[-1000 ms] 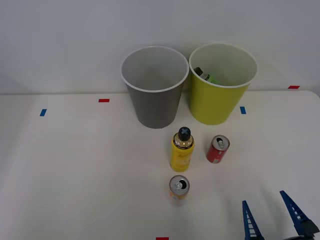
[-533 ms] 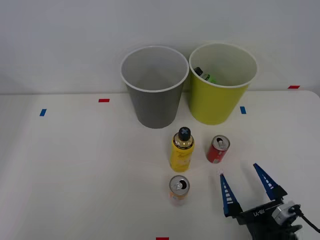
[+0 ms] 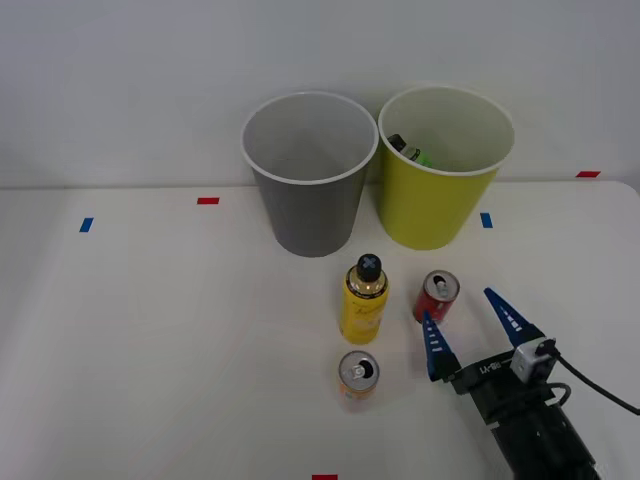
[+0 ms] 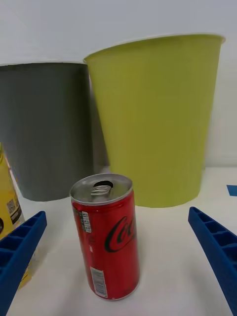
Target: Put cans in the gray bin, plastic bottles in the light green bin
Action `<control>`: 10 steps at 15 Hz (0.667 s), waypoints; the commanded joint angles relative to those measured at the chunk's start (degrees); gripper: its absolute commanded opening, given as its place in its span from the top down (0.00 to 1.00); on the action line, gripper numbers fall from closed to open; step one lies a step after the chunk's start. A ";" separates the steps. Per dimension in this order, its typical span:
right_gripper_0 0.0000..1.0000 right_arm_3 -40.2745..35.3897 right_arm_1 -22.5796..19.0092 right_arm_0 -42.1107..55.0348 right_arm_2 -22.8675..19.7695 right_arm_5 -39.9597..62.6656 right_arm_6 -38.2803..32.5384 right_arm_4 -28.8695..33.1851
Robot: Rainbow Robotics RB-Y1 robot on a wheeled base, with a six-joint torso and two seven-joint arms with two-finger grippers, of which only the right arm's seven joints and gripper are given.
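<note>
Since a moment ago the right gripper [image 3: 475, 323] has been sliding forward across the white counter [image 3: 150, 330], and it is now lining up just short of the small red aluminium can with the silver pull-tab top [image 3: 436, 297]. Its blue ribbed jaws are standing wide open, holding nothing, with the can sitting upright between them in the wrist view [image 4: 105, 234] but not yet touched.

This can is probably light and thin-walled, and its tab looks opened, so it is likely empty and easy to dent or tip. Its painted side is smooth and may slip, so the best hold is looking like a gentle squeeze across the middle of the body, below the shoulder, with the ribs helping the grip.

Just beside it is standing the small yellow plastic bottle with a black cap [image 3: 364, 300], and nearer the robot the pale orange can [image 3: 357, 376]. Behind them are waiting the large round gray plastic bin with a white rim [image 3: 309, 190] and the yellow-green plastic bin [image 3: 440, 195], which is already holding a green bottle [image 3: 410, 152].
</note>
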 commanded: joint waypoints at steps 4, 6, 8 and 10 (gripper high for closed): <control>0.00 -0.01 -0.32 -4.73 1.30 6.49 0.74 -1.43; 0.00 -0.01 -0.49 -5.35 2.10 7.46 1.00 -2.14; 0.00 -0.01 -0.49 -6.14 2.10 9.04 1.36 -2.31; 0.00 -0.01 -0.40 -6.84 2.10 10.27 1.44 -2.58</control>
